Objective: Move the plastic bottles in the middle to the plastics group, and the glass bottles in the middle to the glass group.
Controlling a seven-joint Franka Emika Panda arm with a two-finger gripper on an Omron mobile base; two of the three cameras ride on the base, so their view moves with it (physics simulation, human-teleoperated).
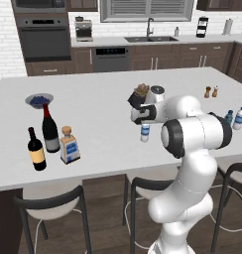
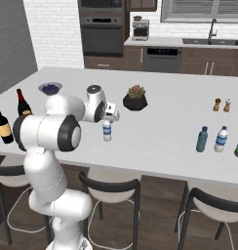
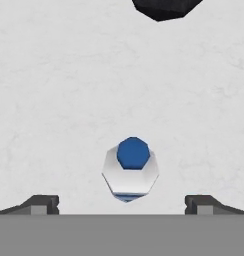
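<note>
A small clear plastic bottle with a blue label stands upright mid-counter; from above its cap looks blue. My gripper hangs open just above it, pointing down, fingertips wide to either side and apart from it. A teal bottle and a clear blue-capped bottle stand together at the right. At the left, the squat cork-stoppered glass bottle stands beside two tall dark wine bottles.
A dark pot with a succulent plant sits just beyond the gripper. Two small shakers stand far right, a bowl of blue fruit far left. Stools line the counter's near edge.
</note>
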